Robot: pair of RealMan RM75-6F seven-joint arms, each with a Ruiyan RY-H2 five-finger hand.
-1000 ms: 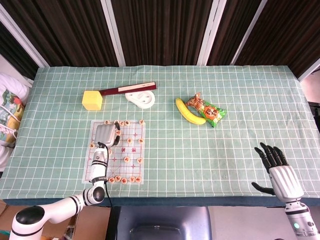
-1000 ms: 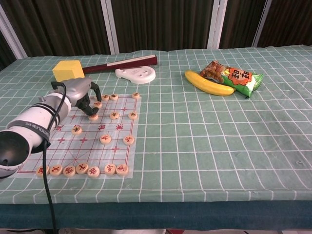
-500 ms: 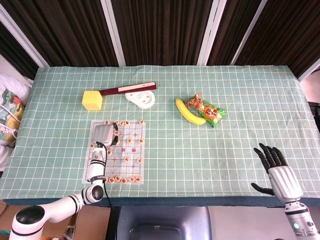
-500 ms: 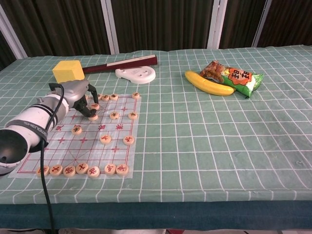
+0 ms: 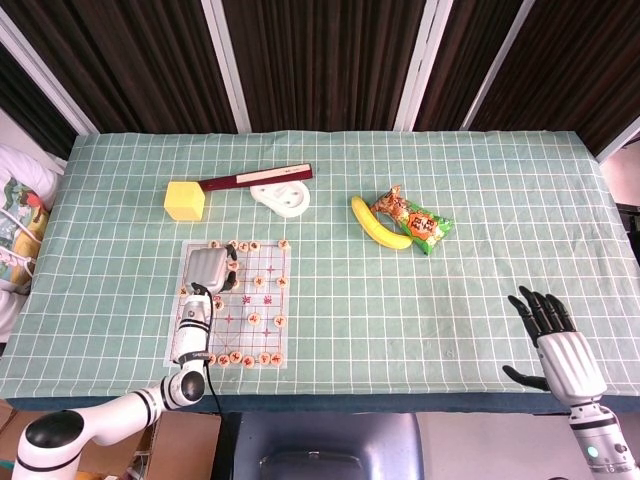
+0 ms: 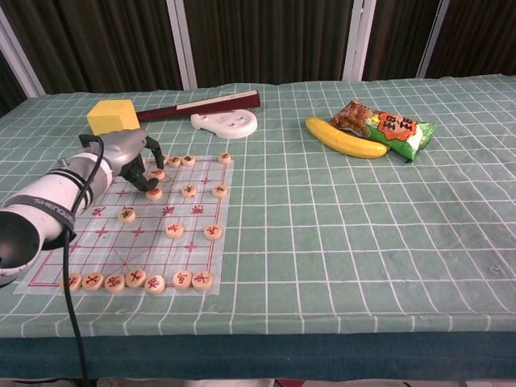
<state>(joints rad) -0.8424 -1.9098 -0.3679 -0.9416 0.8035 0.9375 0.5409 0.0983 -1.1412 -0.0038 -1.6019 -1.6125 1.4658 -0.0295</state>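
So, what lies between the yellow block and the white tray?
In the head view, the dark red stick runs between the yellow block and the white tray.

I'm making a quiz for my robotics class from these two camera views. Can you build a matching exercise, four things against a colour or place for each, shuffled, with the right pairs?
Things:
1. block
2. banana
3. left hand
4. right hand

Descriptions:
A. lies against the snack bag
B. over the far left part of the chess board, fingers pointing down at the pieces
C. yellow, beside the dark red folded fan
D. fingers spread, holds nothing, at the table's near right edge

Pairs: 1-C, 2-A, 3-B, 4-D
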